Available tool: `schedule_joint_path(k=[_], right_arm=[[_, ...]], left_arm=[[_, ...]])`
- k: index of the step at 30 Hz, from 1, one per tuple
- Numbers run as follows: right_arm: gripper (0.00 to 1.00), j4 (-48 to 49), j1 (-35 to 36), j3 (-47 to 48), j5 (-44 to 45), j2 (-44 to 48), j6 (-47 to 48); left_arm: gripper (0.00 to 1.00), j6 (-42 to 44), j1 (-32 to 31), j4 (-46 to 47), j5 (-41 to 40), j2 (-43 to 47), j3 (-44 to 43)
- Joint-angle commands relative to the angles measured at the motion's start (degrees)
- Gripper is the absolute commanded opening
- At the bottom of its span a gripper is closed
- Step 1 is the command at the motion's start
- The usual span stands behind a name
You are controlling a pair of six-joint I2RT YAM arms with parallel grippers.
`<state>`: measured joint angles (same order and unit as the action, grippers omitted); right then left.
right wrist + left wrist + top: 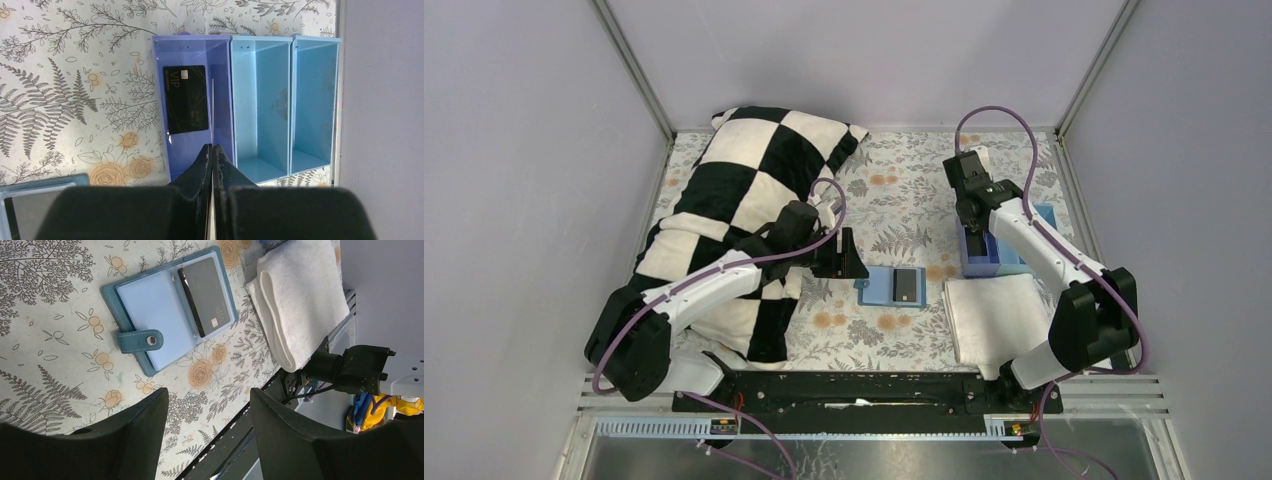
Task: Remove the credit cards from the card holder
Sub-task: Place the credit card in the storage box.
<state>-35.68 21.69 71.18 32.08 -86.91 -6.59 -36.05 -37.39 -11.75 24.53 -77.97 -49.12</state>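
Card holder (892,286) lies open on the tabletop (904,190), a dark card (907,287) in its right pocket, long axis running near-to-far. We judge the left end effector (849,262), jaws spread, the nearer, just left of it. The right end effector (212,148), over the purple bin (195,55), pinches what looks like a thin card (212,110) seen edge-on.

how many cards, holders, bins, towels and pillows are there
cards: 3 – one in the holder, one in the purple bin, one edge-on in the right gripper
bins: 3 – purple, blue, blue
towel: 1
pillow: 1
holder: 1
total: 9
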Motion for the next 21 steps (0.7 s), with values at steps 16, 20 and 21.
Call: schedule_joint_path(k=[16,20,21], right_arm=[[0.0,7.75,-1.1,-3.7,-0.36,1.58,4.91],[0.0,7.84,-1.64,-3.7,-0.75,1.69,4.92],[0.0,7.77,-1.73,-3.6,-0.62,1.54,4.92]], left_arm=[[0.65,0.79,0.74,-0.4,-1.43,1.69,-3.36],[0.66,0.37,0.91,1.17,-1.23,1.75,-3.18],[0.66,0.51,0.95,1.2,-1.05,1.47,-3.37]])
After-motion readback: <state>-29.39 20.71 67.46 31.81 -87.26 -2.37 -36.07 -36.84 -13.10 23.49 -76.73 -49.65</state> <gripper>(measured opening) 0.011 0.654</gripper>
